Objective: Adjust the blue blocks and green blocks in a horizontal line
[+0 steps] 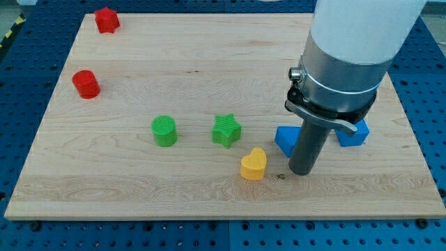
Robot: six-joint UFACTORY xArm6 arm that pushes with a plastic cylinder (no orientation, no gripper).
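My tip (300, 171) rests on the wooden board, just below and to the right of a blue block (285, 139), touching or nearly touching it. A second blue block (353, 134) is partly hidden behind the rod, at the view's right. A green star block (226, 130) lies left of the first blue block. A green cylinder (164, 130) lies further left, at about the same height in the view. The two green blocks and the two blue blocks form a rough horizontal row.
A yellow heart block (254, 164) lies just left of my tip, below the row. A red cylinder (86, 84) sits at the view's left and a red star-like block (106, 19) at the top left. The board's edge (223, 217) runs along the bottom.
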